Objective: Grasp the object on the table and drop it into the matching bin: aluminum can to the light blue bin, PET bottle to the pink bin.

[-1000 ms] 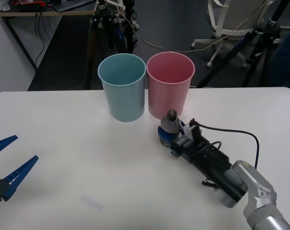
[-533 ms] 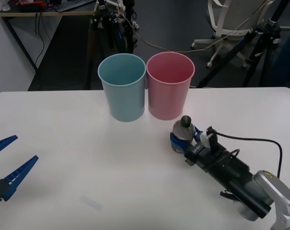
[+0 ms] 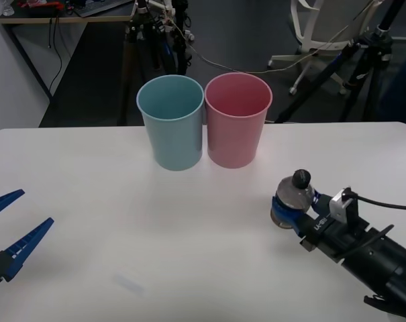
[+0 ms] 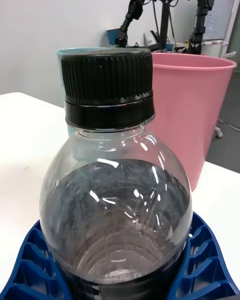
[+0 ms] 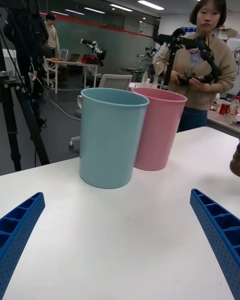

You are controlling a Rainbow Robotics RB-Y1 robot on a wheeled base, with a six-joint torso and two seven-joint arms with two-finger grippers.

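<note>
Bottle position: the PET bottle (image 3: 294, 200) is held upright in the air toward the right edge of the table (image 3: 122, 221), nearer the front edge than the back, well apart from both bins. The right gripper (image 3: 288, 208) is clenched around its middle — in the right wrist view the blue ribbed fingers (image 4: 30, 260) cup the middle of the bottle (image 4: 116, 200) on both sides, with the dark screw cap (image 4: 107, 92) clear above them. The bottle's base is lifted clear of the tabletop.

Bins: the light blue bin (image 3: 171, 121) and the pink bin (image 3: 237, 119) stand upright side by side near the middle of the table's back edge, rims touching or nearly so, the blue one to the robot's left. The pink bin is the nearer of the two to the held bottle. In the left wrist view the light blue bin (image 5: 112, 135) partly overlaps the pink bin (image 5: 159, 130).

Left gripper (image 3: 5, 228): parked at the left edge of the table toward the front corner, fingers (image 5: 217, 235) spread wide apart — grasping nothing, with bare tabletop (image 5: 125, 230) between them.
</note>
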